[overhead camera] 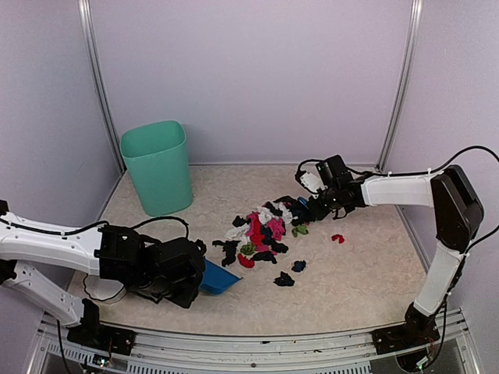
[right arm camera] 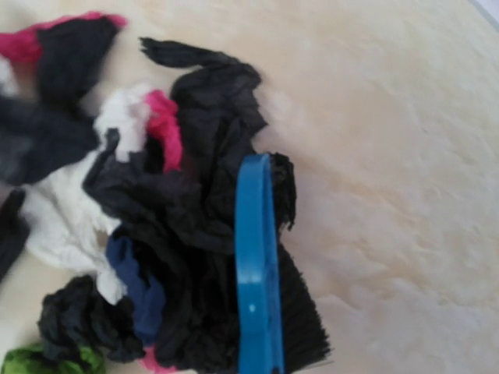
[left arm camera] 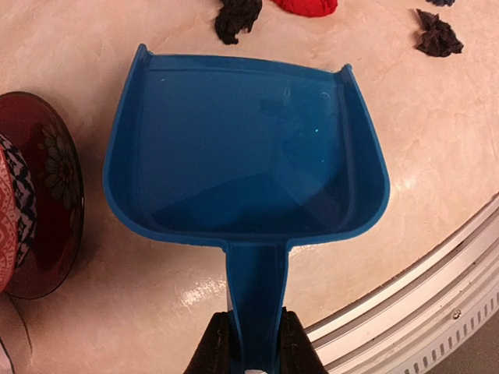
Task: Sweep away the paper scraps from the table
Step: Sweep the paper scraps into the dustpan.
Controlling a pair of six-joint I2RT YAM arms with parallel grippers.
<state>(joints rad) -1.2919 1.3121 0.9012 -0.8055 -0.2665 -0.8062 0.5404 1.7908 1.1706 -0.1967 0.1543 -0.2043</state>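
Note:
The paper scraps (overhead camera: 265, 226) lie heaped mid-table, mostly black with pink, white and green bits. A red stray (overhead camera: 337, 238) and two black strays (overhead camera: 284, 279) lie apart from the heap. My left gripper (overhead camera: 187, 274) (left arm camera: 256, 352) is shut on the handle of a blue dustpan (overhead camera: 218, 279) (left arm camera: 245, 148), which is held tilted and empty with its mouth toward the scraps (left arm camera: 238, 15). My right gripper (overhead camera: 323, 204) is at the heap's right edge. A blue hand brush (right arm camera: 256, 273) runs out from it, black bristles against black scraps (right arm camera: 187, 234). Its fingers are out of the wrist view.
A green waste bin (overhead camera: 158, 166) stands at the back left of the table (overhead camera: 366, 273). A dark red round object (left arm camera: 39, 218) sits just left of the dustpan. The metal front rail (overhead camera: 257, 343) (left arm camera: 437, 288) runs close behind the dustpan's handle.

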